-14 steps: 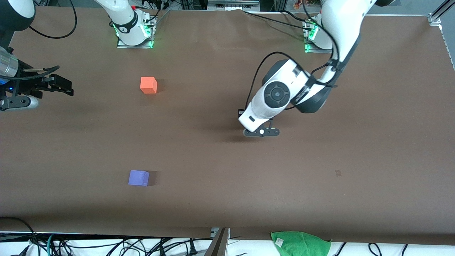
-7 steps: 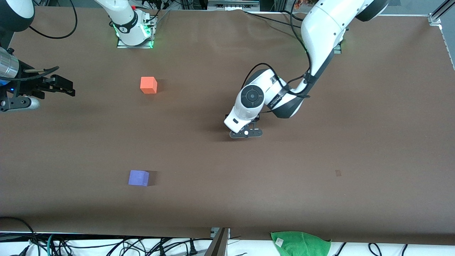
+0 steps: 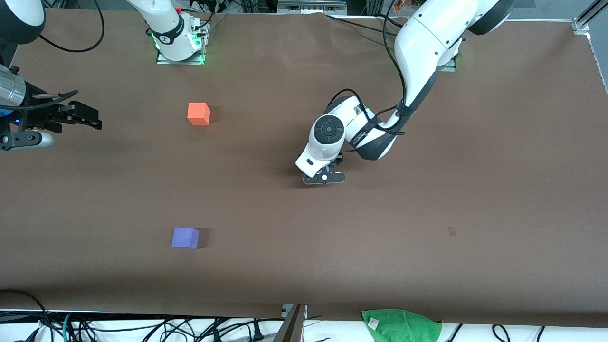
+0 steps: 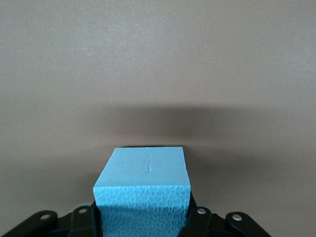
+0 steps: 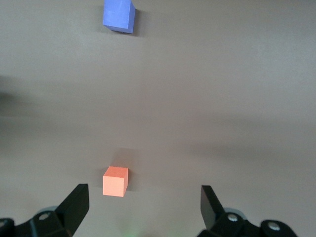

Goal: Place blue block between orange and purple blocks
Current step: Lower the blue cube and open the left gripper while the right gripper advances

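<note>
The blue block (image 4: 143,177) is clamped between the fingers of my left gripper (image 4: 143,219), low over the brown table. In the front view that gripper (image 3: 324,177) is over the table's middle and its wrist hides the block. The orange block (image 3: 198,113) sits toward the right arm's end. The purple block (image 3: 185,237) lies nearer to the front camera, in line with the orange one. My right gripper (image 3: 90,121) is open and empty, waiting at the right arm's end of the table. Its wrist view shows the orange block (image 5: 115,180) and the purple block (image 5: 119,15).
A green cloth (image 3: 401,325) lies off the table's near edge, with cables beside it. The two arm bases (image 3: 180,45) stand along the table edge farthest from the front camera. A small dark mark (image 3: 451,231) is on the table toward the left arm's end.
My left gripper has carried the blue block toward the right arm's end of the table, slowing down. The right arm and the orange and purple blocks have not moved.
</note>
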Controlling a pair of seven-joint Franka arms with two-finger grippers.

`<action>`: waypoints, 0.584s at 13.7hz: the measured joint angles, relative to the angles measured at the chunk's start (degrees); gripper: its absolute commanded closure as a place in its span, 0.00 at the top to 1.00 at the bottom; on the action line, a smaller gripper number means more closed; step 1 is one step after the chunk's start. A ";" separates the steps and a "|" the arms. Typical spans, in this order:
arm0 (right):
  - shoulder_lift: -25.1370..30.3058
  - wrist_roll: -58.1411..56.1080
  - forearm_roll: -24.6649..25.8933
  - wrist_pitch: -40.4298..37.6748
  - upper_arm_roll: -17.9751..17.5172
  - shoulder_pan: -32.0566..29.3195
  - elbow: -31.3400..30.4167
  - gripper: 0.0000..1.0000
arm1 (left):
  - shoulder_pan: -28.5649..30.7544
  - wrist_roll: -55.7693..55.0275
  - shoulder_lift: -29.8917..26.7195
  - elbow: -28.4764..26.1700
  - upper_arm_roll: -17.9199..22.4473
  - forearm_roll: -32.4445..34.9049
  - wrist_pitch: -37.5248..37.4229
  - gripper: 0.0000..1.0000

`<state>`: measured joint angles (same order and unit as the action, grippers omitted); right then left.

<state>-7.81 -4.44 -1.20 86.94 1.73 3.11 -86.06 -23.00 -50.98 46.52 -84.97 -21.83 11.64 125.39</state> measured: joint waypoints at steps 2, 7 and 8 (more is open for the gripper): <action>-0.24 0.00 0.00 0.02 -0.02 0.03 0.00 1.00 | 0.00 -0.04 0.09 0.00 0.03 0.09 0.00 1.00; -1.15 0.00 0.00 0.17 -0.17 0.12 -0.02 1.00 | 0.00 -0.05 0.24 0.09 0.10 0.10 0.06 1.00; -1.68 0.00 0.00 0.19 -0.17 0.13 -0.03 1.00 | 0.01 -0.05 0.24 0.21 0.11 0.10 0.06 1.00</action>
<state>-9.48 -4.44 -1.20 87.14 1.56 3.23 -86.09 -22.99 -51.02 46.77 -84.76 -21.72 11.74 125.45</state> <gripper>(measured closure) 0.000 0.000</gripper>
